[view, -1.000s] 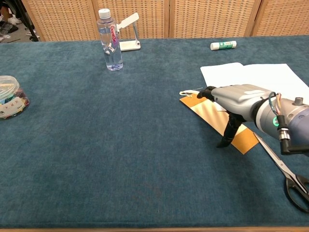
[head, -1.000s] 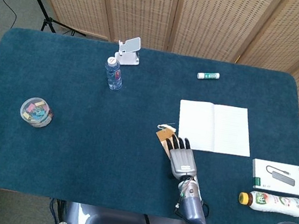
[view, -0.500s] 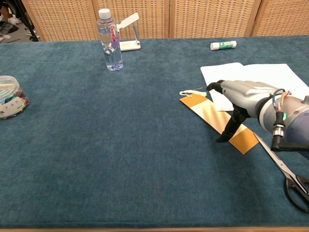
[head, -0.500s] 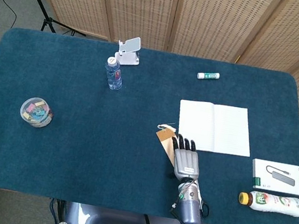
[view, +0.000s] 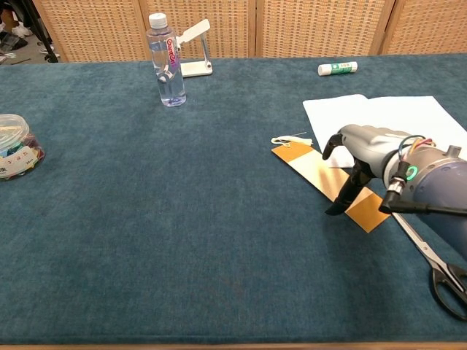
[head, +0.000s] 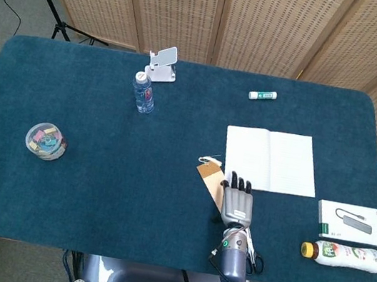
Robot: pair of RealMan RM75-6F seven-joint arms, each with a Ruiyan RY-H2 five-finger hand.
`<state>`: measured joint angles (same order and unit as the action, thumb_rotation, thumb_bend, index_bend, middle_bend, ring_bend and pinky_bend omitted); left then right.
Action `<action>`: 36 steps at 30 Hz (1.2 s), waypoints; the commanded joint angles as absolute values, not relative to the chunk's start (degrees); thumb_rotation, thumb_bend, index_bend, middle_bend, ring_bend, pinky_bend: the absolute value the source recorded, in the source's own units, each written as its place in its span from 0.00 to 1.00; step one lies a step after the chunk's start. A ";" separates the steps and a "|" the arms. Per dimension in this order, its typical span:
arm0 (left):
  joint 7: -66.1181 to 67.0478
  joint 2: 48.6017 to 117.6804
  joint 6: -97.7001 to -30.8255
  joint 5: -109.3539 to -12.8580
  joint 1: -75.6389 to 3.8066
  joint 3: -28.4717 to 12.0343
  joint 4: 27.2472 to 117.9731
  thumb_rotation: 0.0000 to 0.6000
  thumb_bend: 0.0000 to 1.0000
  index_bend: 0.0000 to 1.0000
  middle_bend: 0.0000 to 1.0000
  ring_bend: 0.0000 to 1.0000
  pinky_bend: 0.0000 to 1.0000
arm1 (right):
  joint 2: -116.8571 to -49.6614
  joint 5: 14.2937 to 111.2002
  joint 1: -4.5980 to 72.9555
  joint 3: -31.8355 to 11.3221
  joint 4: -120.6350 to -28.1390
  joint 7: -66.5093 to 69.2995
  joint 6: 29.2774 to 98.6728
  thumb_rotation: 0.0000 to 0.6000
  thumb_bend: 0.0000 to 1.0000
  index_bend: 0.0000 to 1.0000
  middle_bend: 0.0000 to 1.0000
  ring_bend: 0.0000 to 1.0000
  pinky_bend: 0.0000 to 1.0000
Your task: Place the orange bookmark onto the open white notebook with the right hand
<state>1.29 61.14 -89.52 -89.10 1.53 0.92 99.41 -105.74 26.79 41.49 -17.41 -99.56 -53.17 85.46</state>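
The right hand [view: 363,157] has drawn back along the flat orange bookmark [view: 330,185], fingers spread, holding nothing, on the dark teal felt table [head: 133,168]; woven wicker screens [head: 217,15] stand at twelve o'clock.

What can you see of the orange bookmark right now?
The flat, glossy orange bookmark is a long thin strip, card-like, lying flat on the dark blue table cloth at a diagonal. A pale string tassel trails from its far end. It lies just left of the open white notebook, not on it. The right hand is over its near half, one dark fingertip down at its edge; no clear grasp shows.
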 commanded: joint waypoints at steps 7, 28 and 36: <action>0.81 60.96 -89.55 -88.95 1.55 0.83 99.42 1.00 0.00 0.00 0.00 0.00 0.00 | -105.86 24.41 40.77 -19.10 -99.01 -54.47 88.25 1.00 0.00 0.25 0.00 0.00 0.00; 0.32 60.87 -90.04 -89.34 1.82 0.96 99.32 1.00 0.00 0.00 0.00 0.00 0.00 | -105.82 19.15 38.75 -20.99 -97.46 -51.85 84.02 1.00 0.00 0.25 0.00 0.00 0.00; 0.24 60.85 -89.82 -89.27 1.70 0.92 99.27 1.00 0.00 0.00 0.00 0.00 0.00 | -106.87 20.46 39.00 -20.79 -95.66 -51.01 84.31 1.00 0.00 0.41 0.00 0.00 0.00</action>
